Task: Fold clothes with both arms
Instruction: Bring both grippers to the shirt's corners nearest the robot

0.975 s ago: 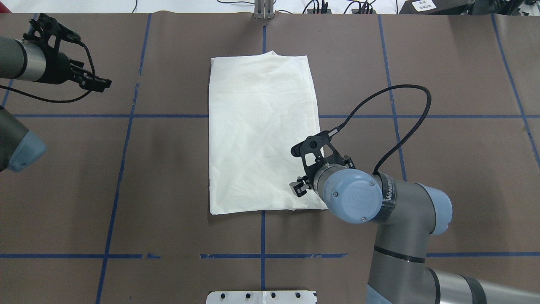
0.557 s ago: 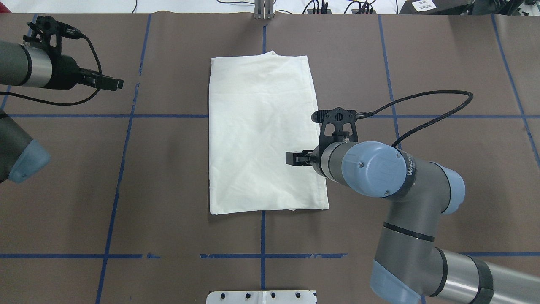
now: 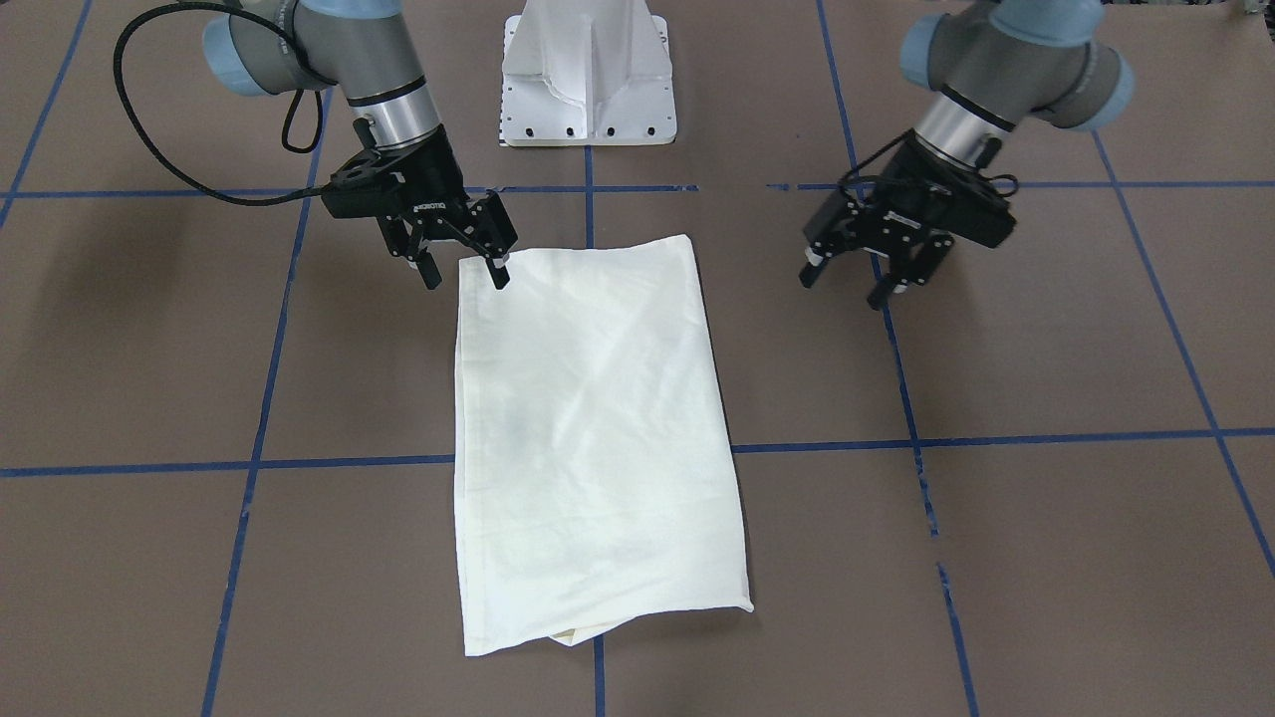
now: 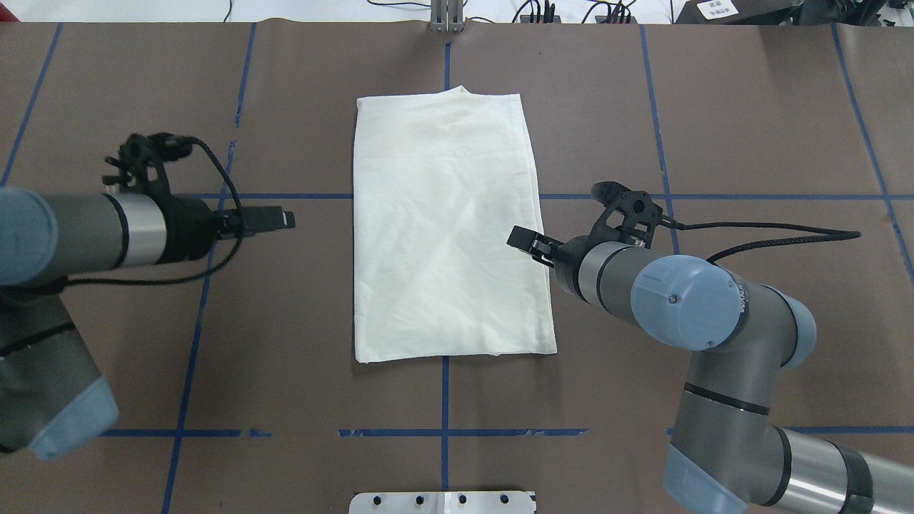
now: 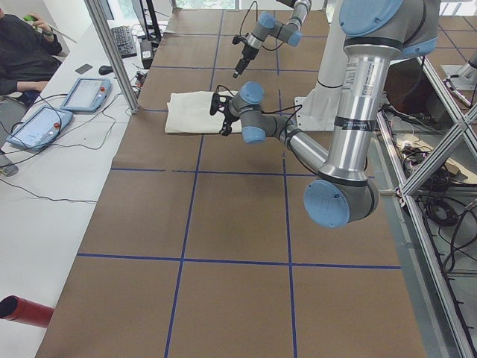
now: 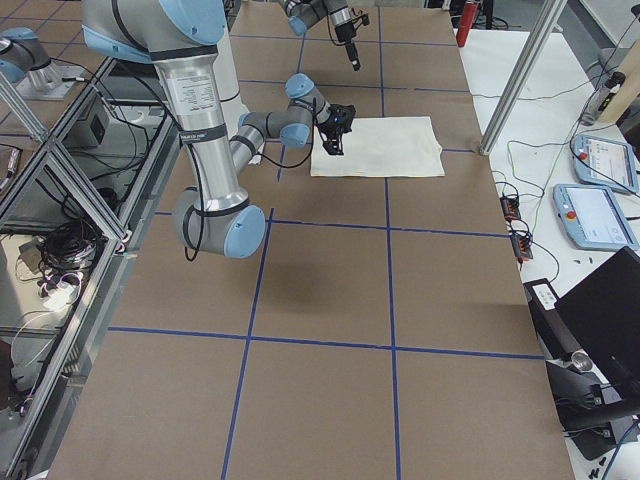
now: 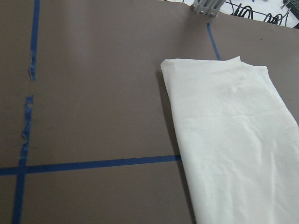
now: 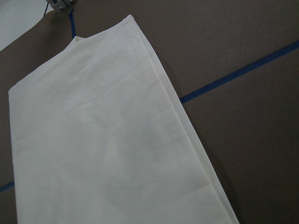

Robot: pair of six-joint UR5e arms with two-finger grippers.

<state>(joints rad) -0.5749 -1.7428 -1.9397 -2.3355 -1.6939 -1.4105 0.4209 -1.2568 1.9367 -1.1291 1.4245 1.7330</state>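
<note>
Table (image 4: 750,128): brown surface with a blue tape grid.

T-shirt (image 4: 443,228): folded into a long rectangle, plain cream side up, lying flat at the table's centre.

Right arm (image 4: 685,300): reaches in toward the shirt's right edge.

Left arm (image 4: 71,235): extends toward the shirt's left edge.

Right gripper (image 3: 464,277): fingers spread apart, empty, at the shirt's right edge; contact cannot be determined.

Left gripper (image 3: 845,289): fingers spread apart, empty, clear of the cloth.

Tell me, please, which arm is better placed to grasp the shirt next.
Probably the right: the right gripper, open, hangs over the edge of the shirt, while the left gripper, also open, is off it.
</note>
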